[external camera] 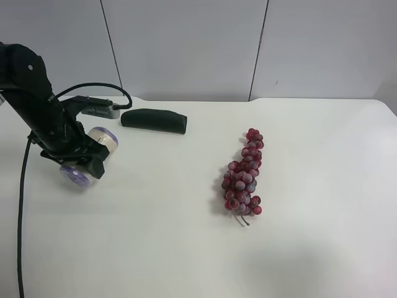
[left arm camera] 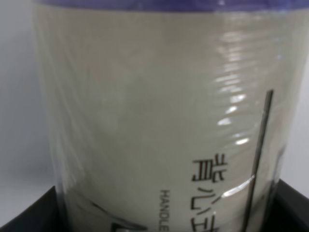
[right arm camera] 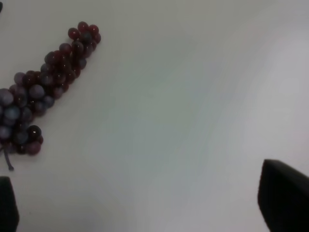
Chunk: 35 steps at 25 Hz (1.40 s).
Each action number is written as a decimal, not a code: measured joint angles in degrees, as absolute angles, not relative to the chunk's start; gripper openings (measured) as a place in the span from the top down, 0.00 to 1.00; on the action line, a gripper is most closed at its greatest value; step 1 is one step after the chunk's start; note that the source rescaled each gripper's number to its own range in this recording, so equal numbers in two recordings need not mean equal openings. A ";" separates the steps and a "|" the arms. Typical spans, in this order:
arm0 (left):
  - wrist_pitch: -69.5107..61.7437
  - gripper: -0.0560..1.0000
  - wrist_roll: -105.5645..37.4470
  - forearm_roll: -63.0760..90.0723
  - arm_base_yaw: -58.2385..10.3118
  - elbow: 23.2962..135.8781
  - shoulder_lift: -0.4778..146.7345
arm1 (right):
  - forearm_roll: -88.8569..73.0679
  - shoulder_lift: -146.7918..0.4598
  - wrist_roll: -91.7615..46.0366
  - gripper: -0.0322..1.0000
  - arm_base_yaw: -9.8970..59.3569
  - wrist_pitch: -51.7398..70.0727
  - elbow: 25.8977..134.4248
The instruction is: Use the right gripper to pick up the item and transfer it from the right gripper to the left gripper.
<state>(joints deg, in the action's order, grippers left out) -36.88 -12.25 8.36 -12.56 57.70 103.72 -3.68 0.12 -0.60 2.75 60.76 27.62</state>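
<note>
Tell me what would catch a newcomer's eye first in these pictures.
The grape bunch, red-purple against the white table, stands out first, right of centre in the high view. Next comes the left gripper at that view's left, shut on the item, a purple-ended roll whose cream printed label fills the left wrist view. A dark green oblong lies close by, toward the wall.

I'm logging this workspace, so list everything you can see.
roll: one, cream with purple ends, at the exterior view's left
grape bunch: one, red-purple, on the table right of centre
oblong: one, dark green, on the table toward the back wall
table: one, white, under everything
left gripper: one, black, jaws shut on the roll
right gripper: one, black, jaws open, empty, over the table near the grapes
</note>
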 joint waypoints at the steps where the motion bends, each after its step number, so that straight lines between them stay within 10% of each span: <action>1: -35.94 0.94 -12.25 8.36 -12.56 57.70 104.41 | -3.68 0.12 -0.60 0.01 2.75 60.76 27.62; 19: -30.87 0.94 -12.25 8.36 -12.56 57.70 107.40 | -3.68 0.12 -0.60 0.01 2.75 60.76 27.62; 23: -28.56 0.25 -10.02 8.41 -12.56 57.70 107.47 | -3.68 0.12 -0.60 0.01 2.75 60.76 27.62; 25: -27.80 0.08 -9.48 8.41 -12.56 57.70 107.47 | -3.68 0.12 -0.60 0.01 2.75 60.76 27.62; 35: -30.79 0.02 -9.48 7.12 -12.56 57.70 104.55 | -3.68 0.12 -0.60 0.01 2.75 60.76 27.62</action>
